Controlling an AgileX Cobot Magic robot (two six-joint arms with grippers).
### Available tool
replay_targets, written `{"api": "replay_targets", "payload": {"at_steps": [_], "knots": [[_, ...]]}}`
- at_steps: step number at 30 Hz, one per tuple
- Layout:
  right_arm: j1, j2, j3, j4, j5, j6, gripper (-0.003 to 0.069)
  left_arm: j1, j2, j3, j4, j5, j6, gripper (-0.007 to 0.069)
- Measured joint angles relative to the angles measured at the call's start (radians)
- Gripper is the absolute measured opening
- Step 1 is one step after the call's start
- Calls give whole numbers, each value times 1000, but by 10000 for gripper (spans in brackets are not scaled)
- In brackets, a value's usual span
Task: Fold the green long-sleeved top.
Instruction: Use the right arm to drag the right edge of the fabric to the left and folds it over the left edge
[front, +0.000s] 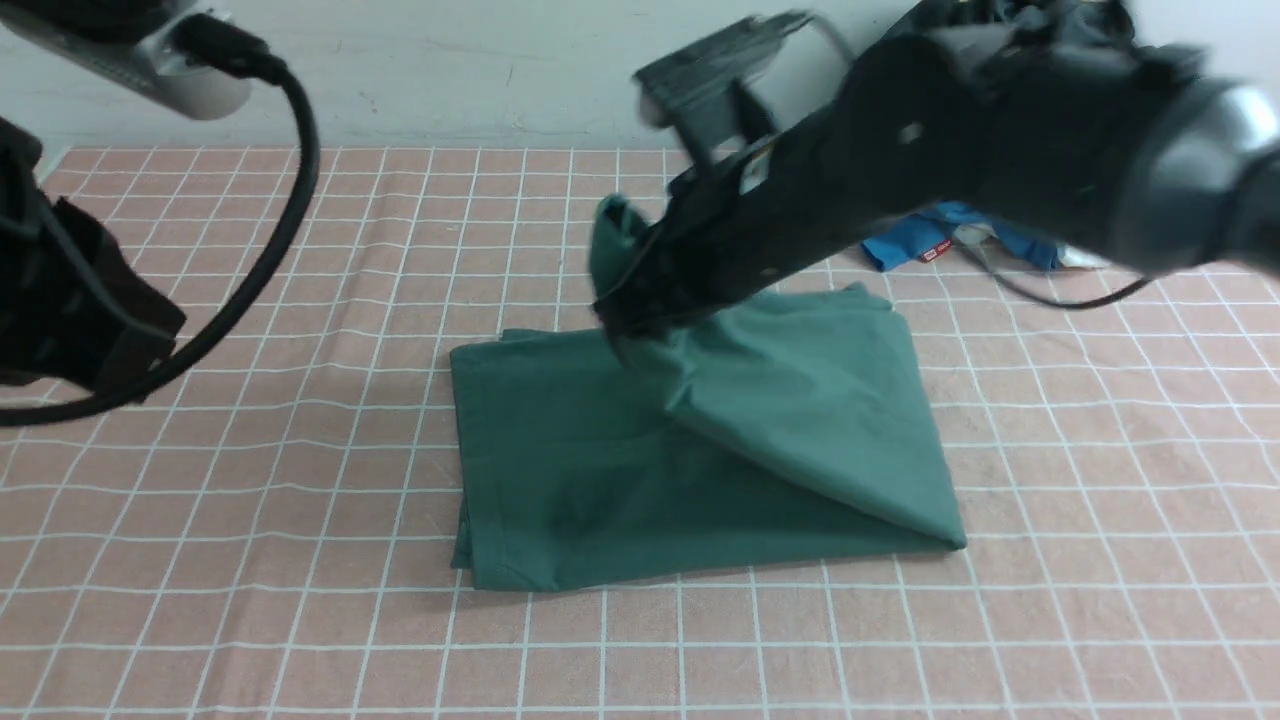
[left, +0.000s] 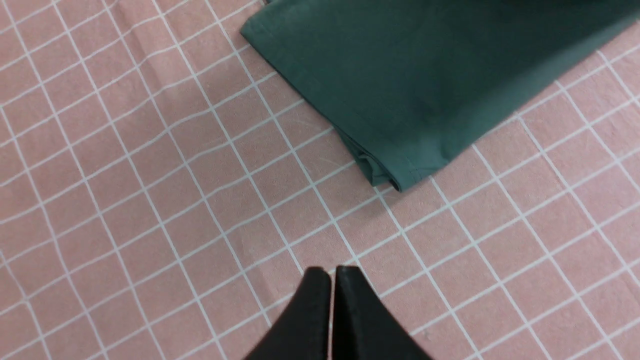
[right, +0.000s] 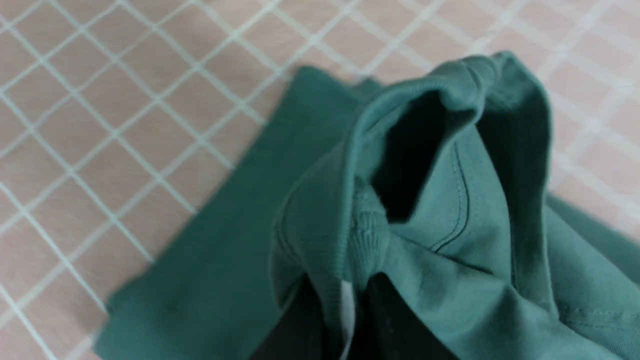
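Observation:
The green long-sleeved top (front: 640, 470) lies partly folded on the pink checked cloth, its right half lifted and drawn over toward the left. My right gripper (front: 625, 315) is shut on the top's gathered cloth, holding it above the flat lower layer (right: 210, 270). The raised cloth stands up behind the jaws in the front view. My left gripper (left: 332, 272) is shut with nothing in it and hovers over bare cloth a short way from the top's folded corner (left: 395, 175). In the front view the left arm sits at the far left edge.
A bright blue garment (front: 925, 240) with a thin black cable lies at the back right. The pink checked tablecloth (front: 250, 520) covers the whole table, and a pale wall runs along the far edge.

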Motion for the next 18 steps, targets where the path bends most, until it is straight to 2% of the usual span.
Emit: {"api": "replay_targets", "payload": {"at_steps": [4,8,9,10,13,15,16,18], "knots": [[48,142,-80,53,-12,5,57,0,-104,94,-3,17,-1,-3],[56,204,-134,86,12,7,104,0,-184,177,5,25,-1,-3],[56,215,-169,102,37,9,164,0,-234,226,14,25,-1,-3],[56,215,-186,109,54,9,188,0,-257,242,16,25,-1,-3],[56,203,-263,115,176,9,325,0,-355,333,18,10,-2,-3],[54,194,-296,111,236,8,367,0,-400,379,18,-6,-5,-3],[49,173,-342,93,356,2,407,0,-464,435,17,-33,-13,-3],[45,160,-365,71,435,0,423,0,-515,479,14,-56,-28,-3]]}}
